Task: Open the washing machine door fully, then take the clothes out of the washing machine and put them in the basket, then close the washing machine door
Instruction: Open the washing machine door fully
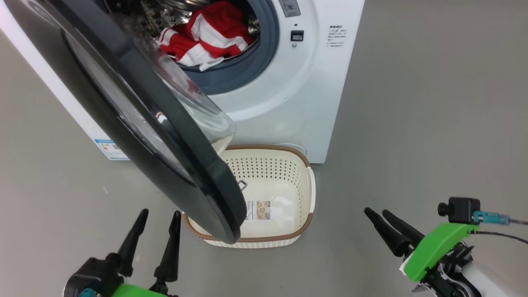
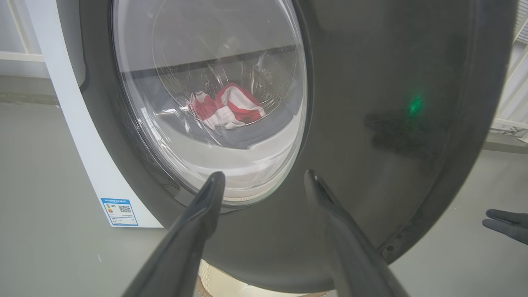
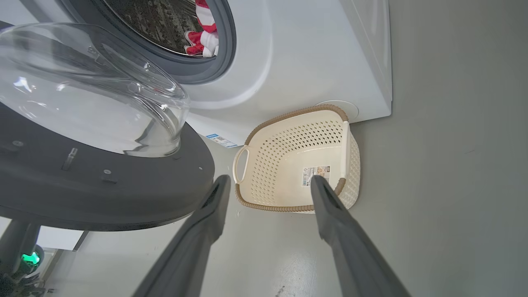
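A big white front-loading washing machine [image 1: 288,103] stands on a grey floor [image 1: 433,123]. Its large round door with a wide glossy black rim [image 1: 165,136] is swung out from the opening, hinged on the robot's left. The door's bulging clear glass bowl [image 3: 82,95] faces the steel perforated drum. The soft red garments with white stripes and panels [image 1: 206,37] lie heaped inside the drum, at the front, just behind the grey rubber gasket. In the left wrist view they also show through the door glass.

A small cream-white perforated plastic basket with a brown woven-look rim [image 1: 307,181] sits on the floor just in front of the machine's lower right corner. It has a barcode sticker [image 1: 258,210] on its bottom. In the head view the door's lower edge hangs over the basket's left part.

The left gripper [image 1: 161,212] hovers low at the robot's left, its two long dark fingers spread apart and holding nothing. They point at the door's outer face, near it; whether they touch it I cannot tell. The right gripper [image 1: 375,211] hovers to the right of the basket, well apart from the door. Its fingers are also spread and hold nothing, aimed toward the basket in its own wrist view. A small blue-and-white label [image 2: 119,211] sits low on the machine's front panel.
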You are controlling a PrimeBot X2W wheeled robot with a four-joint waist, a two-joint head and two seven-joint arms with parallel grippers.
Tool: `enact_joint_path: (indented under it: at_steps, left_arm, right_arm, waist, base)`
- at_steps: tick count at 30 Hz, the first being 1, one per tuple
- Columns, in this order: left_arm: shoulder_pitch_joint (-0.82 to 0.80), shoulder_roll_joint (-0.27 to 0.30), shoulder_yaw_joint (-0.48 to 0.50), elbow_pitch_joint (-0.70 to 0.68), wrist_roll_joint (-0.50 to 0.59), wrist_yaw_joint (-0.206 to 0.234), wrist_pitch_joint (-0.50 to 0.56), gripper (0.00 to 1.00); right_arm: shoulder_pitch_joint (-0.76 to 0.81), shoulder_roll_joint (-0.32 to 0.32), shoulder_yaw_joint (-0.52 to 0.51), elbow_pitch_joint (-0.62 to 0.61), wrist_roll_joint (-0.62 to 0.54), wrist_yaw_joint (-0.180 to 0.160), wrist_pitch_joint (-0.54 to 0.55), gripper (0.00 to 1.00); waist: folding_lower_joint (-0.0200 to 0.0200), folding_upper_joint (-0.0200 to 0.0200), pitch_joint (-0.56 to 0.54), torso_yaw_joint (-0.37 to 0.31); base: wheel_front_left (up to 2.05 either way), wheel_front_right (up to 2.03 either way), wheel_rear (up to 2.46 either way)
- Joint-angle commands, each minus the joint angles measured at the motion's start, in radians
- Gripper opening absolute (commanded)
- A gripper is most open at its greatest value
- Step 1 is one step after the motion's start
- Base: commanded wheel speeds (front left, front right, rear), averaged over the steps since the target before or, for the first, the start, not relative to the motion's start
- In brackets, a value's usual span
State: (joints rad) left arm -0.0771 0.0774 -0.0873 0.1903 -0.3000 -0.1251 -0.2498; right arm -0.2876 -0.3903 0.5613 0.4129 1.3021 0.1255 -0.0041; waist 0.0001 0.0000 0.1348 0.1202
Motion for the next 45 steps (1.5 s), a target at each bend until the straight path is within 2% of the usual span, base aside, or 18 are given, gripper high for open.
enact_joint_path:
  at_steps: [1, 6, 9, 14, 16, 22, 24, 29, 37, 45]
  left_arm:
    - [-0.001, 0.018, 0.037, -0.02, 0.007, -0.006, -0.012, 1.0]
    - [0.001, 0.019, 0.041, -0.018, 0.007, -0.006, -0.012, 1.0]
    - [0.0, 0.019, 0.043, -0.016, 0.006, -0.006, -0.012, 1.0]
    - [0.0, 0.019, 0.051, -0.016, 0.006, -0.006, -0.012, 1.0]
    - [0.0, 0.019, 0.055, -0.016, 0.006, -0.006, -0.012, 1.0]
    - [-0.004, 0.019, 0.06, -0.02, 0.006, -0.006, -0.012, 1.0]
    - [-0.005, 0.018, 0.062, -0.024, 0.007, -0.006, -0.012, 1.0]
    - [-0.007, 0.018, 0.061, -0.027, 0.008, -0.006, -0.012, 1.0]
    - [-0.008, 0.015, 0.064, -0.031, 0.008, -0.006, -0.012, 1.0]
    - [-0.007, 0.012, 0.062, -0.031, 0.005, -0.006, -0.012, 1.0]
  right_arm:
    - [0.014, -0.021, 0.012, -0.017, -0.01, 0.005, -0.015, 1.0]
    - [0.023, -0.043, 0.052, 0.013, -0.056, 0.005, -0.11, 1.0]
    - [0.018, -0.054, 0.083, 0.047, -0.121, 0.005, -0.187, 1.0]
    - [0.011, -0.038, 0.074, 0.103, -0.227, 0.005, -0.253, 1.0]
    - [0.01, -0.026, 0.028, 0.112, -0.293, 0.005, -0.256, 1.0]
    - [0.08, 0.052, -0.185, 0.029, -0.554, 0.005, -0.257, 1.0]
    - [0.124, 0.097, -0.284, -0.028, -0.679, 0.005, -0.257, 1.0]
    - [0.195, 0.186, -0.442, -0.133, -0.831, 0.005, -0.257, 1.0]
    - [0.293, 0.274, -0.557, -0.195, -0.942, 0.005, -0.258, 1.0]
    - [0.325, 0.3, -0.579, -0.189, -0.984, 0.005, -0.258, 1.0]
  waist:
    - [0.0, 0.0, -0.002, -0.004]
    - [0.0, 0.0, -0.002, -0.01]
    - [0.0, 0.0, -0.001, -0.012]
    - [0.0, 0.0, 0.001, -0.017]
    - [0.0, 0.0, 0.003, -0.019]
    - [0.0, 0.0, 0.006, -0.021]
    - [0.0, 0.0, 0.007, -0.021]
    - [0.0, 0.0, 0.007, -0.016]
    - [0.0, 0.0, 0.008, -0.009]
    - [0.0, 0.0, 0.007, -0.013]
  base:
    - [0.0, 0.0, 0.0]
    - [0.0, 0.0, 0.0]
    - [0.0, 0.0, 0.0]
    - [0.0, 0.0, 0.0]
    - [0.0, 0.0, 0.0]
    - [0.0, 0.0, 0.0]
    - [0.0, 0.0, 0.0]
    - [0.0, 0.0, 0.0]
    - [0.0, 0.0, 0.0]
    - [0.0, 0.0, 0.0]
